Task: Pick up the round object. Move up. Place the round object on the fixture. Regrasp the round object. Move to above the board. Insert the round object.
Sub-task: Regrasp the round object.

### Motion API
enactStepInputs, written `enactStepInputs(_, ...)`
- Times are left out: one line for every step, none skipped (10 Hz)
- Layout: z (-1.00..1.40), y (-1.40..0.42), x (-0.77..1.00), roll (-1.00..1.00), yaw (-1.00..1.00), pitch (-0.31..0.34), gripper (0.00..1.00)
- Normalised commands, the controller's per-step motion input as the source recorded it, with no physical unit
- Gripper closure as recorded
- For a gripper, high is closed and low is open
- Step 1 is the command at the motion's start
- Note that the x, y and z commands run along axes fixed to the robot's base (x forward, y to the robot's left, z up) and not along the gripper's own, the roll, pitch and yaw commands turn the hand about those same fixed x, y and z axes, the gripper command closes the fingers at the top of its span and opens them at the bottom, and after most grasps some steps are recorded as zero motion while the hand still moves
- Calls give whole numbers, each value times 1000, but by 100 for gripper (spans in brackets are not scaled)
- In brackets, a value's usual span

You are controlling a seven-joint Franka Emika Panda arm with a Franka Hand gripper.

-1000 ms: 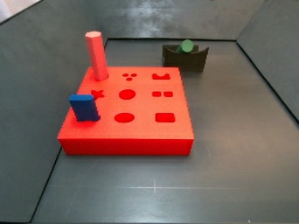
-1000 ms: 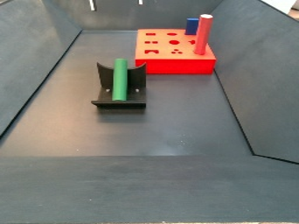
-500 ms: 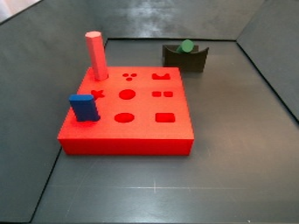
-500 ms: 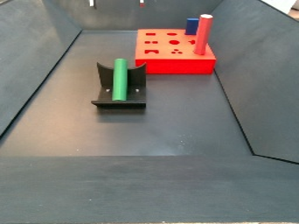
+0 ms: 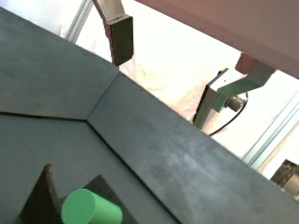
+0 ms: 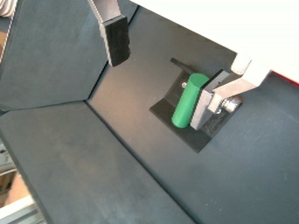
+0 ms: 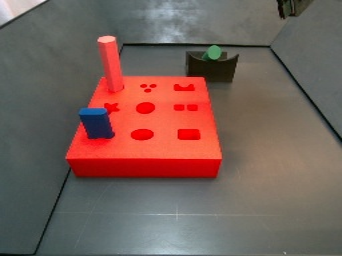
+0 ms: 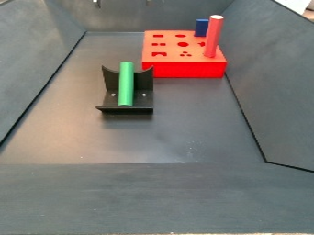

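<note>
Smooth green cylindrical peg (image 8: 124,83) lies in the notch of the small dark fixture (image 8: 145,89) — pick-up, lift and placing look done; regrasp, move over the board and insertion remain. Pincer (image 6: 176,52) hangs high above the peg, fingers (image 6: 115,39) spread wide, holding nothing; a dark bit of it shows at the upper corner in a side view (image 7: 290,7). Flat red board with shaped holes (image 7: 154,130) sits well apart from the fixture. Dark worktop (image 8: 172,138) open around both — sloped walls bound it.
</note>
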Motion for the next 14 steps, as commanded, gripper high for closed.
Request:
enactStepInputs(-6, -28, 83, 245, 126, 106, 0)
enactStepInputs(-1000, 74, 31, 251, 71, 83, 0)
enactStepInputs(-1000, 74, 36, 238, 83, 61, 0)
enactStepInputs(-1000, 65, 42, 199, 97, 44, 0)
enactStepInputs(-1000, 61, 51, 153, 101, 27, 0)
enactStepInputs(-1000, 58, 62, 115, 101, 8, 0)
enactStepInputs(-1000, 54, 78, 84, 96, -16, 0)
enactStepInputs(-1000, 50, 84, 76, 87, -31, 0)
enactStepInputs(-1000, 45, 94, 77, 79, -49, 0)
enactStepInputs(-1000, 39, 106, 73, 60, -66, 0)
enactStepInputs(-1000, 36, 112, 68, 47, -71, 0)
enactStepInputs(-875, 24, 103, 73, 24, -73, 0)
enactStepInputs(-777, 15, 95, 73, 15, -70, 0)
enactStepInputs(-581, 11, 83, 73, 0, -62, 0)
